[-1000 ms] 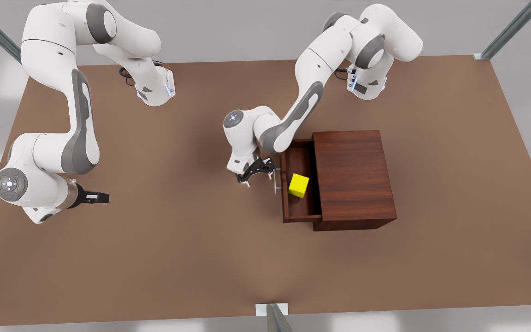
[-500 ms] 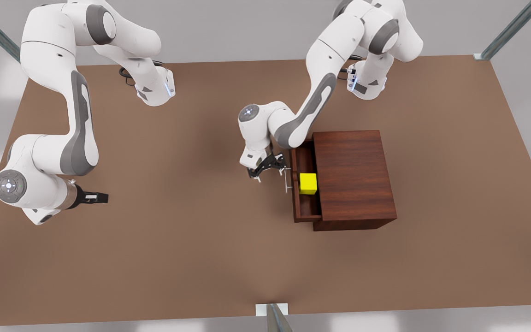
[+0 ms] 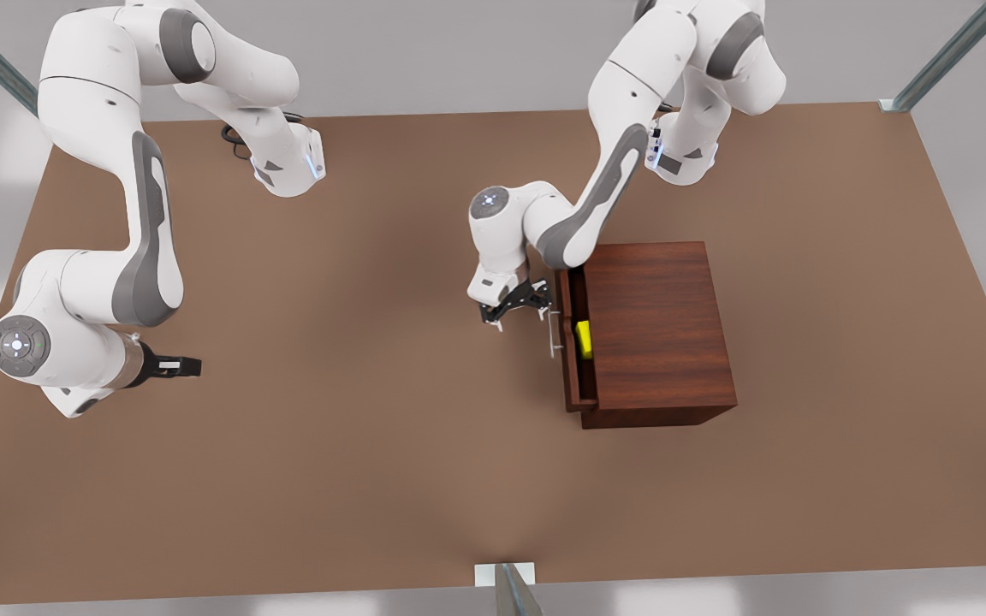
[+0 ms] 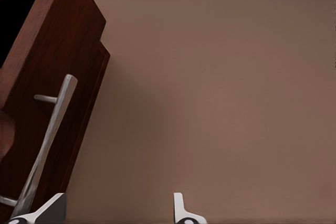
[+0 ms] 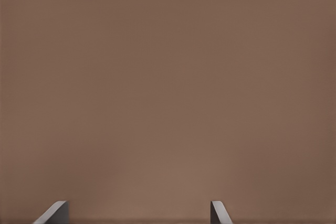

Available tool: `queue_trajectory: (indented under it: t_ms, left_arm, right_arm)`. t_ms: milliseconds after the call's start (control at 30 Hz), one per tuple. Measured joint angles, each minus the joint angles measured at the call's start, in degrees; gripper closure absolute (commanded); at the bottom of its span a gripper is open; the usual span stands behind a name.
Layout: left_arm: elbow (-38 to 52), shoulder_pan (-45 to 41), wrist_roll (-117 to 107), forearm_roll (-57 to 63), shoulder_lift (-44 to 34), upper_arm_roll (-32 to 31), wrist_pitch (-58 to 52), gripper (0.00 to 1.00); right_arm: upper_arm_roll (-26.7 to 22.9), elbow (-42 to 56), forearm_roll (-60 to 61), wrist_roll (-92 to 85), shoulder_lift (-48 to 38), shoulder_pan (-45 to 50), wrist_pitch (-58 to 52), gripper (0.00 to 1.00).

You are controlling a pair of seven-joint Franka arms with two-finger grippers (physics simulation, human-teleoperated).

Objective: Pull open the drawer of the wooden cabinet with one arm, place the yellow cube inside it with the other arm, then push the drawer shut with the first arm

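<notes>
The yellow cube point(image 3: 584, 337) sits inside the apparently nearly closed drawer point(image 3: 573, 342).

Your left hand point(image 3: 517, 313) sits just beside the drawer point(image 3: 573, 346) front, fingers spread, one fingertip point(image 4: 50, 208) right at the silver bar handle point(image 3: 555, 334). Only a narrow slot is left between the drawer front and the wooden cabinet point(image 3: 656, 329); the yellow cube point(image 3: 584, 337) sits in that slot, so no hand fits in from above. The surface point(image 3: 356, 445) on the front view's left of the drawer is open for passing. Your right hand point(image 3: 189, 367) waits well apart at the front view's left, fingers apart over bare surface.
</notes>
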Motion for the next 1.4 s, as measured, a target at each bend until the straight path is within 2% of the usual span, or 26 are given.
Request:
queue_trajectory:
  t_ms: [667, 1100, 1167, 1233, 1300, 1333, 1400]
  left_arm:
    - [-8.2, 0.3, 4.1, 0.0, -4.8, 2.3, 5.1, 0.00]
    - [-9.2, 0.3, 5.6, -0.2, -5.8, 3.3, 4.7, 0.00]
    - [-6.7, 0.7, 5.3, -2.8, -5.8, 3.6, 4.6, 0.00]
    - [-4.7, 1.4, 4.8, -9.9, -9.5, 5.4, 4.2, 0.00]
    - [-4.3, 5.8, 6.3, -16.9, -17.8, 6.9, 0.0, 0.00]
    - [-4.1, 9.0, 9.0, -19.3, -22.3, 9.7, -3.8, 0.00]
    - [0.1, 17.0, 16.0, -23.0, -25.6, 18.0, -11.0, 0.00]
  right_arm:
    - [0.0, 0.1, 0.0, -0.4, 0.1, 0.0, 0.0, 0.00]
    - [0.0, 0.1, 0.0, -0.5, 0.1, 0.0, 0.0, 0.00]
    - [0.0, 0.1, 0.0, -0.5, 0.1, 0.0, 0.0, 0.00]
    - [0.0, 0.1, 0.0, -0.5, 0.1, 0.0, 0.0, 0.00]
    - [0.0, -0.1, 0.0, -0.5, 0.1, 0.0, 0.0, 0.00]
    - [0.0, -0.6, 0.0, -0.5, 0.1, -0.2, -0.1, 0.00]
    - [-0.1, -2.4, 0.1, -0.6, -0.5, -0.8, -0.3, 0.00]
